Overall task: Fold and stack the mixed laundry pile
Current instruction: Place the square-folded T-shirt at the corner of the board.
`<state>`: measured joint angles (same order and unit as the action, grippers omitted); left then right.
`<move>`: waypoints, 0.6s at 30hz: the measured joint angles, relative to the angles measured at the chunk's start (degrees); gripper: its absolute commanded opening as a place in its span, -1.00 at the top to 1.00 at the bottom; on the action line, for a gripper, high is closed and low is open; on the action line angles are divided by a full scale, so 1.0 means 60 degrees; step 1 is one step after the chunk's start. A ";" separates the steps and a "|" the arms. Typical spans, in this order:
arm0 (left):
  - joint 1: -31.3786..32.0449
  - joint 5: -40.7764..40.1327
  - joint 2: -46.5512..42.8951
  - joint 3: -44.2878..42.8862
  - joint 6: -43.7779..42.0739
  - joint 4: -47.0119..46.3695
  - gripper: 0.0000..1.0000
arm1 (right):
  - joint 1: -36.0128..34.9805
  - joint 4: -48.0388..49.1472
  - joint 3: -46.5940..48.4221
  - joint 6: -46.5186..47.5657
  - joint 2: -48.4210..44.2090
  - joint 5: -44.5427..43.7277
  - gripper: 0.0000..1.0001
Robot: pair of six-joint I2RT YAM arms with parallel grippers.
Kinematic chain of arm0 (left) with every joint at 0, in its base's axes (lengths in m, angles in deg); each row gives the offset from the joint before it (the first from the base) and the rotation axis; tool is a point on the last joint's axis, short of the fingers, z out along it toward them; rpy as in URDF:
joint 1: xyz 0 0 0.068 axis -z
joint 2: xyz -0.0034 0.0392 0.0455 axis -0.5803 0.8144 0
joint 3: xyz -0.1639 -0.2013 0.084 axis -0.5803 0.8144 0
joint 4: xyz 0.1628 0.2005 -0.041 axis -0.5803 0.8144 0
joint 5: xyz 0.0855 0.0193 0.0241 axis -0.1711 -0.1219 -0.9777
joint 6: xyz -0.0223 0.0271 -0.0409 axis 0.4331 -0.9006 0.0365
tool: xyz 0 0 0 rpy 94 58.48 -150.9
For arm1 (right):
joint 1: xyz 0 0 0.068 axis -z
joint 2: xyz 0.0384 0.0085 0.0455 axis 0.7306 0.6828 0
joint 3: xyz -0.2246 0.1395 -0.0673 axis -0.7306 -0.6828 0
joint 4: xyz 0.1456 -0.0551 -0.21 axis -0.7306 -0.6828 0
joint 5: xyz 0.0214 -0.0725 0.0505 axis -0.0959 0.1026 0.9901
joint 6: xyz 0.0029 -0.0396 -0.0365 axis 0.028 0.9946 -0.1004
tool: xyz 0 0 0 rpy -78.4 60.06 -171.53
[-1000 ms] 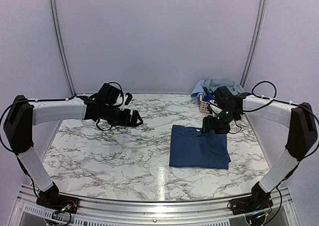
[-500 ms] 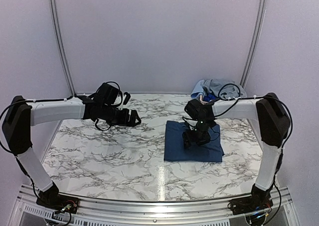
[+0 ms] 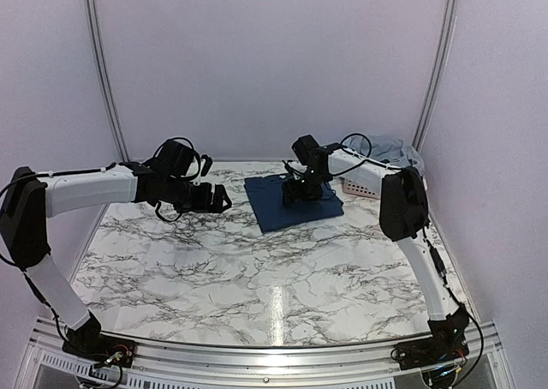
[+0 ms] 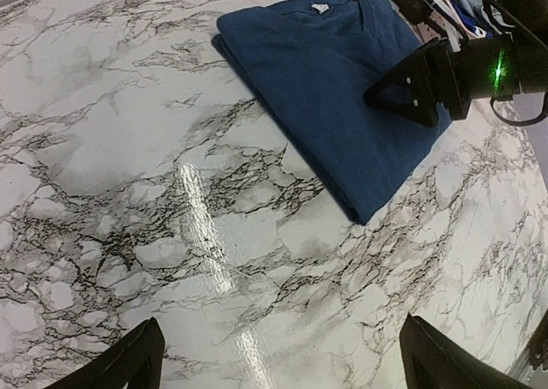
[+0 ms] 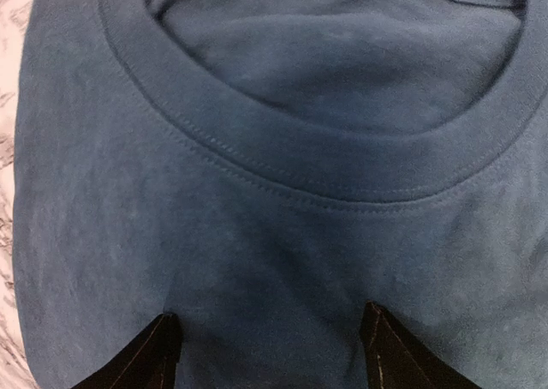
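While outstretched, right pincer (image 3: 296,194) atop shirt (image 3: 276,209)

Item one: blue shirt (image 3: 278,211), crew neck, ribbed collar with a double row of stitching, and a small white label (image 4: 319,8) inside the neckline. It is folded into a flat, layered rectangle with fairly even edges. It lies askew on the marble tabletop (image 3: 171,260), toward the far side and near the middle. My right gripper (image 5: 270,346) rests on its top face just below the collar, fingertips spread apart on the cloth. Item two: rest of the laundry pile (image 3: 387,146), grey-blue cloth, unfolded and loosely heaped in the basket (image 3: 366,184) at the far right corner, near the shirt. Single garments are too small to tell apart.
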<state>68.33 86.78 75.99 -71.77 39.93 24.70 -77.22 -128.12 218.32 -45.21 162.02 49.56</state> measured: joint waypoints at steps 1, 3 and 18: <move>0.0000 -0.0004 -0.0011 0.0000 -0.0007 -0.0004 -0.98 | 0.0182 -0.0033 0.0007 0.0015 0.0000 0.0011 -0.46; 0.0000 -0.0011 -0.0015 0.0000 -0.0011 0.0007 -0.98 | 0.0463 -0.0117 0.0007 0.0022 -0.0026 0.0007 -0.47; -0.0040 -0.0015 -0.0015 0.0000 -0.0018 0.0138 -0.98 | -0.1162 0.0160 -0.2881 0.0346 -0.2670 -0.0634 -0.28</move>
<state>68.09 86.69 75.90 -71.77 39.82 25.53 -84.19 -127.16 201.03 -43.13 146.00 45.76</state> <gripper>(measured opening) 0.989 0.680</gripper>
